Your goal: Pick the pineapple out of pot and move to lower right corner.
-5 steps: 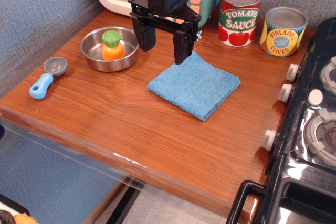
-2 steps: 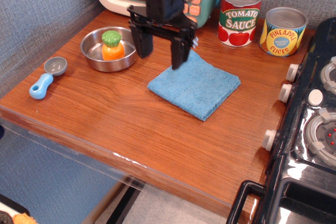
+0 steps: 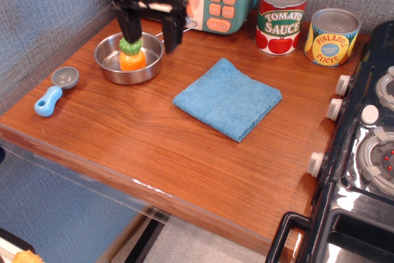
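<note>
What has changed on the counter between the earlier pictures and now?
The gripper moved left from above the blue cloth to above the pot. Its open fingers now reach down near the pineapple, but nothing is grasped yet. The pineapple, pot, cloth, measuring spoon and both cans stayed as they were.

front right counter (image 3: 203, 170): bare wood, open from above | blue cloth (image 3: 228, 98): lies flat mid-counter, between pot (image 3: 109, 66) and that bare wood | two cans (image 3: 306, 24): upright at the back wall, right | stove knobs (image 3: 335, 108): line the right edge | spoon (image 3: 54, 90): near the left edge | gripper (image 3: 149, 32): jaws spread over the pot, straddling the pineapple (image 3: 132, 55)
</note>
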`<state>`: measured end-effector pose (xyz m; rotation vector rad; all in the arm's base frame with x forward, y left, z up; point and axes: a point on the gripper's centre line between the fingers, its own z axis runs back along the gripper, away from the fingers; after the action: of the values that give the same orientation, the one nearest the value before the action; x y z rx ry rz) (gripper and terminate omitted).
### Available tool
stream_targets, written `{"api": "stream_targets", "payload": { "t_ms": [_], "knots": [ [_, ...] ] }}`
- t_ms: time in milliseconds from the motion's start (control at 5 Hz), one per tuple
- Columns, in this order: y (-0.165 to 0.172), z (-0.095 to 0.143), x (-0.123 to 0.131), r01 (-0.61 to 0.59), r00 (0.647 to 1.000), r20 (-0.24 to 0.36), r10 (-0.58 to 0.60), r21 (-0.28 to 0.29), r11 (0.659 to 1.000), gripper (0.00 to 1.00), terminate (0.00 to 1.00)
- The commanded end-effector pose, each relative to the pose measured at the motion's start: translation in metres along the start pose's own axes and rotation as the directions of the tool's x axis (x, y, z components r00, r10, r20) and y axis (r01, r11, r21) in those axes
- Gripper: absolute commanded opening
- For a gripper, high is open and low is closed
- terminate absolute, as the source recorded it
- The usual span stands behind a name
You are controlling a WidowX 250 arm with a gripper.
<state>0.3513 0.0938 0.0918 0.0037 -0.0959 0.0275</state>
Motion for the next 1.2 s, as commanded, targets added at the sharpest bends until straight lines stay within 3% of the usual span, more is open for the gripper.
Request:
{"api": "stream_targets", "payload": {
  "t_ms": [0,400,800,1000],
  "knots": [
    [0.052,0.023,0.003,-0.076,0.995,0.068,0.073,0.043,0.996,1.0,0.0],
    [0.039,-0.018,0.029,-0.006,1.0,-0.003,0.006,0.008,1.0,1.0,0.0],
    [0.035,-0.04,0.04,-0.005,0.999,-0.044,0.006,0.014,1.0,1.0,0.0],
    [0.038,-0.037,0.04,-0.009,0.999,-0.04,0.01,0.022,1.0,0.0,0.0]
  ]
}}
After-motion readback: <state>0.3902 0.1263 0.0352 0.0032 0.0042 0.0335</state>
